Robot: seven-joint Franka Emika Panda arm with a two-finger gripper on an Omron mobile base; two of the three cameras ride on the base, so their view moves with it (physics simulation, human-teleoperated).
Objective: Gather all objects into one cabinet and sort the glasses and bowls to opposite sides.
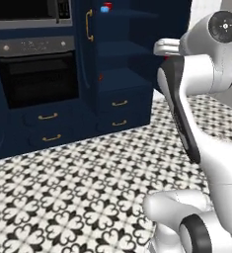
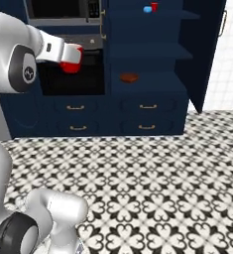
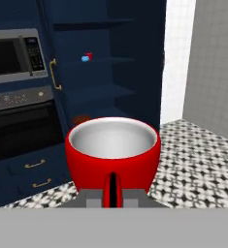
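Note:
My gripper (image 2: 71, 61) is shut on a red cup (image 2: 70, 58), held out in front of the oven, left of the tall navy cabinet (image 2: 148, 52). In the hand view this red cup (image 3: 113, 155) sits upright right above my gripper (image 3: 112, 193), its pale inside showing. On a high shelf of the cabinet (image 3: 102, 92) a light-blue bowl (image 2: 147, 9) stands close beside a second red cup (image 2: 154, 6). These also show as the blue bowl (image 1: 104, 9) and the red cup (image 1: 108, 5). A reddish-brown bowl (image 2: 129, 78) lies on a lower shelf.
The cabinet's door (image 2: 207, 49) stands open to the right, with a brass handle. An oven (image 1: 36, 74) and a microwave (image 3: 13, 55) are built in to the left, with brass-handled drawers (image 2: 147, 106) below. Patterned tile floor (image 2: 138, 168) lies before them, and a grey wall (image 3: 212, 63) rises on the right.

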